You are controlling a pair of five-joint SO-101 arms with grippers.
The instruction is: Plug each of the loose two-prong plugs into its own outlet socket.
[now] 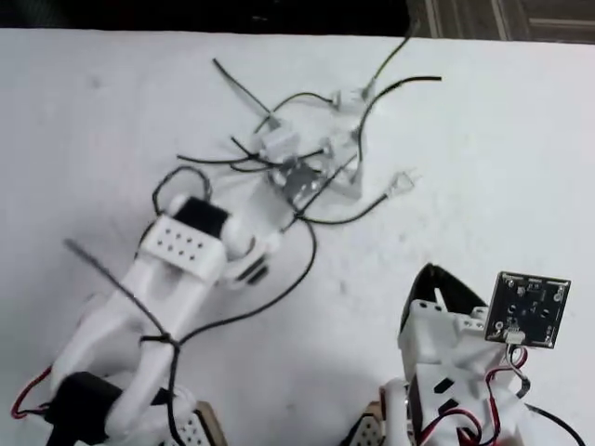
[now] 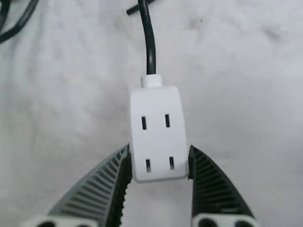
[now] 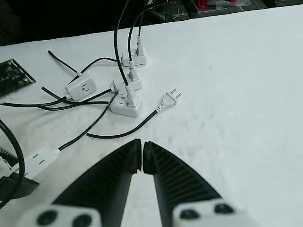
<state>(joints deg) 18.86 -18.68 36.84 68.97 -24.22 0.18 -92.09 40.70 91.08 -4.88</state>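
Pinching the outlet socket (image 2: 156, 127) by its near end in the left fingers (image 2: 116, 177), slots up, cord running straight away, with the loose plug (image 3: 169, 98) flat on the worktop (image 3: 246, 94) ahead of the pressed-together right fingers (image 3: 120, 168), prongs pointing away, seemingly nearer that arm

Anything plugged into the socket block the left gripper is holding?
No. The socket block, clamped by the left gripper, shows two slot pairs, both empty. A black cord leaves its far end. Its underside, facing the table, is hidden.
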